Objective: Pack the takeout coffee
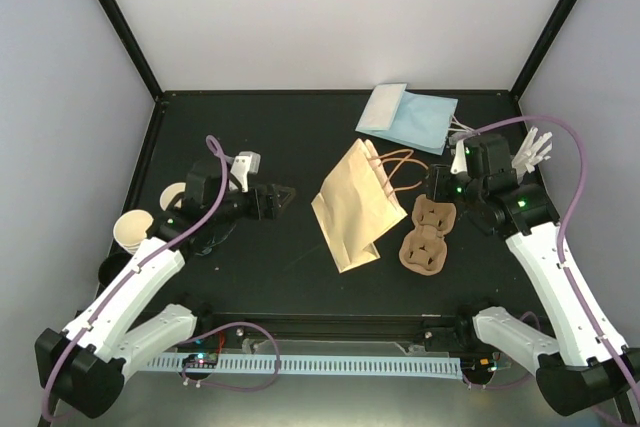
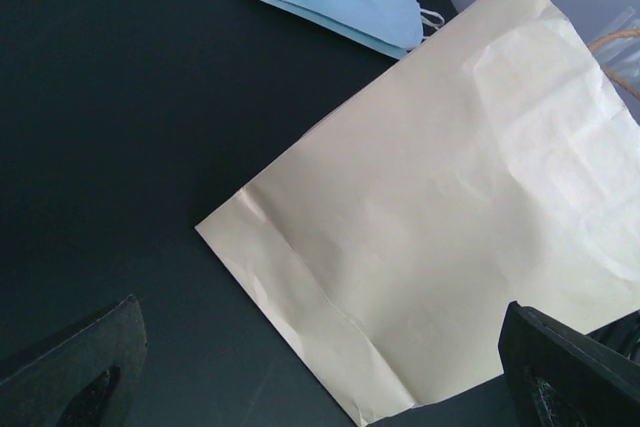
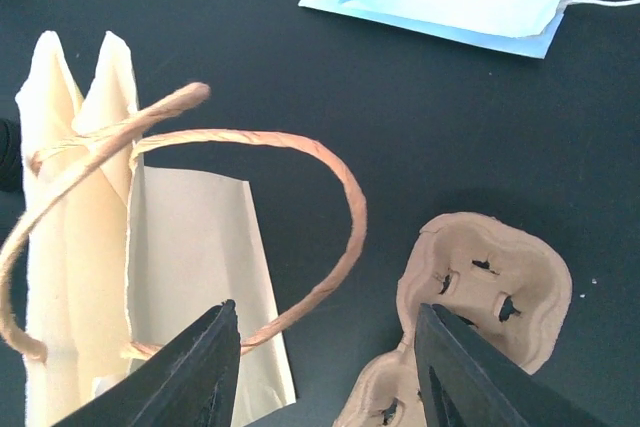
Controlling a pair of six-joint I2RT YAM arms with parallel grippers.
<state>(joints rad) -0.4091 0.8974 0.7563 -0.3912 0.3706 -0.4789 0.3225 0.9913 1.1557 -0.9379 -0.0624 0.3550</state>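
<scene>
Takeout coffee: no black-lidded cup is showing clearly in any view, so I cannot place it. Two cream cups [image 1: 130, 230] are lying well left of the tan paper bag [image 1: 352, 209], half hidden by the left arm, and I cannot tell whether either has a lid.
Tan paper bag: lying flat, its long axis running near-to-far, with its mouth and twisted handles [image 3: 300, 147] pointing right.
Right gripper [image 3: 326, 307]: hovering just off the bag's mouth, jaws parted and grasping nothing, with one handle loop passing by its finger.
Left gripper [image 2: 322, 305]: facing the bag's left edge, jaws spread wide and empty.
Pulp carrier [image 1: 427, 237]: sitting just right of the bag.
Blue bag [image 1: 408, 117]: lying beyond the tan bag.
Deciding relation: if the coffee is standing among those cups, the left arm is nearer, while the right is tending the mouth.
</scene>
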